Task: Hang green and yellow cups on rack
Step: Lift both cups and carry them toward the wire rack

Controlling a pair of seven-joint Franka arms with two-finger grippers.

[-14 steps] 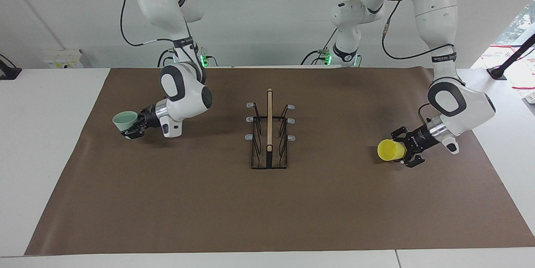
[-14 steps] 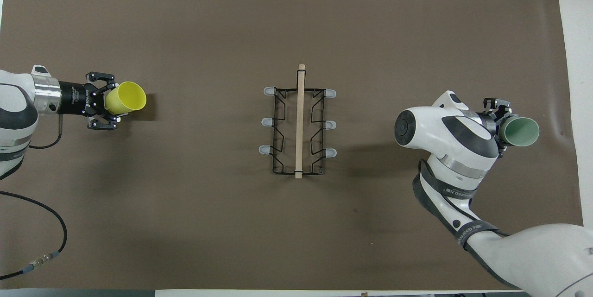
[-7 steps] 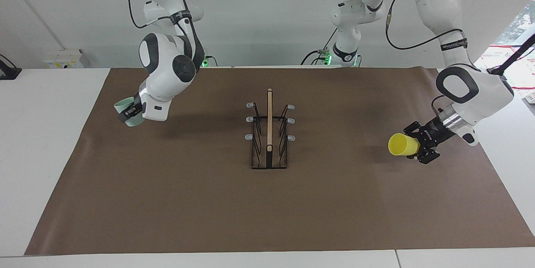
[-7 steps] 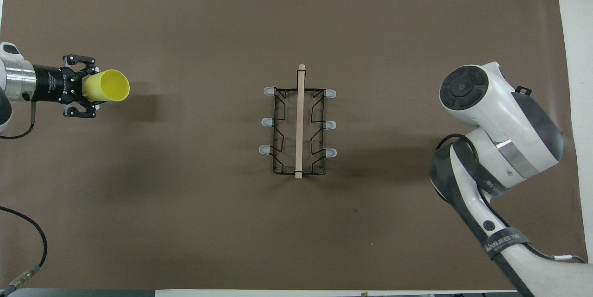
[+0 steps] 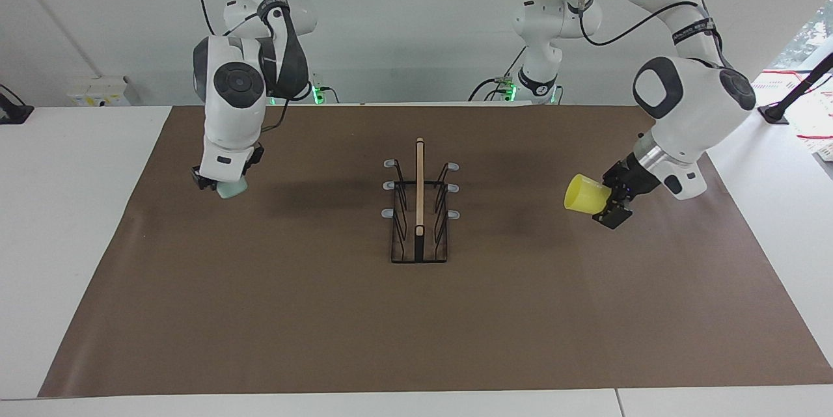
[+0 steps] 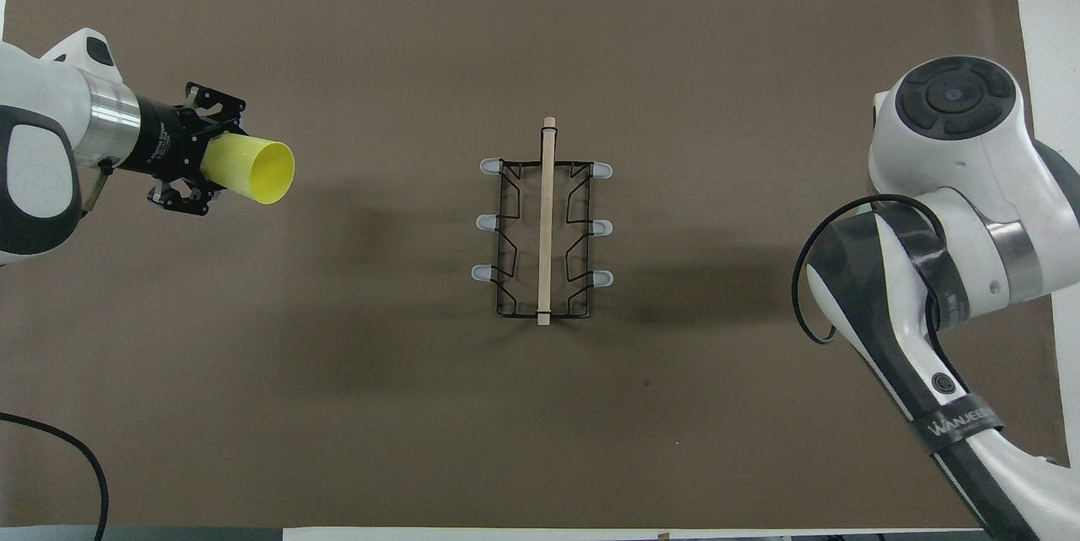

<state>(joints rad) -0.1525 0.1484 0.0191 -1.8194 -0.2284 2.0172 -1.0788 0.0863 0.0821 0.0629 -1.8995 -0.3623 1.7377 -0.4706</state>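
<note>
The black wire rack (image 5: 420, 209) (image 6: 544, 229), with a wooden top bar and grey-tipped prongs, stands mid-mat with nothing on it. My left gripper (image 5: 606, 200) (image 6: 209, 166) is shut on the base of the yellow cup (image 5: 582, 194) (image 6: 251, 171), held in the air on its side with its mouth toward the rack, over the mat at the left arm's end. My right gripper (image 5: 228, 180) points down, shut on the green cup (image 5: 233, 190), which hangs above the mat at the right arm's end. In the overhead view the right arm hides both.
A brown mat (image 5: 416, 313) (image 6: 540, 406) covers most of the white table (image 5: 78, 241). The right arm's elbow and forearm (image 6: 953, 212) loom large over the mat's edge in the overhead view. Cables trail from both arms.
Both arms have lifted their cups off the mat. The right wrist has swung from level to pointing down with the green cup. The left gripper has carried the yellow cup up and toward the rack.
</note>
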